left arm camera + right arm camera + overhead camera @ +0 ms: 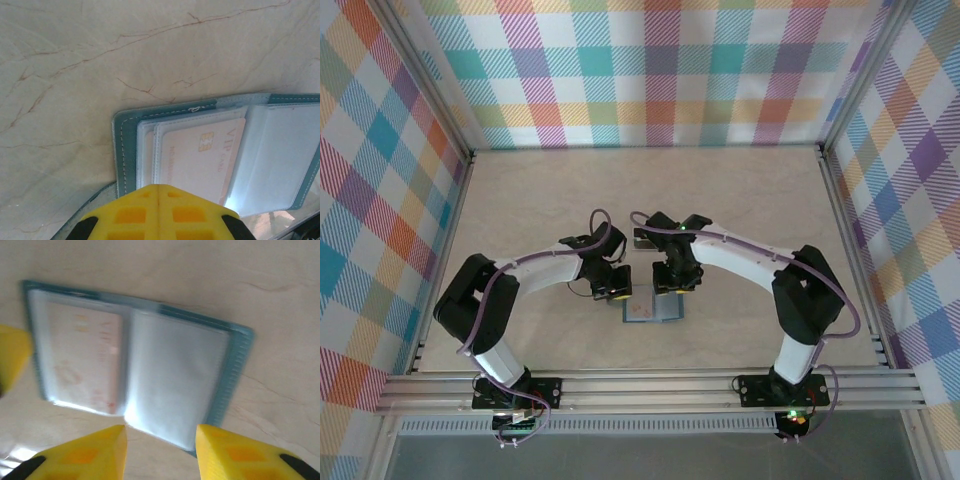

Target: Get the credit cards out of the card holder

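The teal card holder (666,309) lies open and flat on the table between the two arms. In the left wrist view its teal border (123,150) frames clear sleeves, and a pale pink card (200,152) with a gold chip and "VIP" print sits in the left panel. The right panel (175,375) looks blank and pale. My left gripper (159,187) is shut, its tip over the left edge of the card panel; I cannot tell if it touches. My right gripper (160,440) is open, its fingers (100,447) spread just short of the holder's right panel (675,287).
Marbled beige tabletop (740,190) stretches behind the holder, walled by checked cloth (650,70). A metal rail (650,385) runs along the near edge. A small grey rectangular thing (641,240) lies partly under the right wrist; what it is I cannot tell.
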Motion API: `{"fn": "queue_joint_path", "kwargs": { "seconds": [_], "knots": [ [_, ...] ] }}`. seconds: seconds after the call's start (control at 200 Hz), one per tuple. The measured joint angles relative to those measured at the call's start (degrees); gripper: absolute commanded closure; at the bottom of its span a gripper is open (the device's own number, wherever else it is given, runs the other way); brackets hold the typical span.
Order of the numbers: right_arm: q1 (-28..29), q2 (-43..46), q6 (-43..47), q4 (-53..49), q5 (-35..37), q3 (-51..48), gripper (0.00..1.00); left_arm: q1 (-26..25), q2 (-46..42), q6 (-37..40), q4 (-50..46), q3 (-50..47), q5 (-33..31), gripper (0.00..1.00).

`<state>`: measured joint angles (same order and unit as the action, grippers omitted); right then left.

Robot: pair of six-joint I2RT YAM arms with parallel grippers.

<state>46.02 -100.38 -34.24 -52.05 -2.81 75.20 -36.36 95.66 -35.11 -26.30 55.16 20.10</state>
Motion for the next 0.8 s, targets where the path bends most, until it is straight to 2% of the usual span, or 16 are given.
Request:
{"fn": "queue_joint_path", "kwargs": {
  "seconds": [0.155, 0.35, 0.585, 0.8],
  "knots": [
    [-1.73, 0.37, -2.84, 11.85, -11.02, -5.31, 0.78, -0.42, 1.29, 0.0, 1.42, 0.02, 0.7, 0.95],
    [-3.58, -1.9, -6.93, 21.97, -20.26, -11.82, 0.8, -0.9, 2.56, -0.02, 2.69, 0.0, 1.42, 0.95],
    [-3.67, -3.67, -7.3, 24.87, -21.27, -13.25, 0.76, -0.9, 2.56, 0.0, 3.21, -0.31, 1.51, 0.95],
    [-3.67, -3.89, -6.69, 23.67, -18.43, -13.27, 0.75, -0.92, 2.54, 0.0, 3.8, -0.59, 1.51, 0.95]
  ]
}}
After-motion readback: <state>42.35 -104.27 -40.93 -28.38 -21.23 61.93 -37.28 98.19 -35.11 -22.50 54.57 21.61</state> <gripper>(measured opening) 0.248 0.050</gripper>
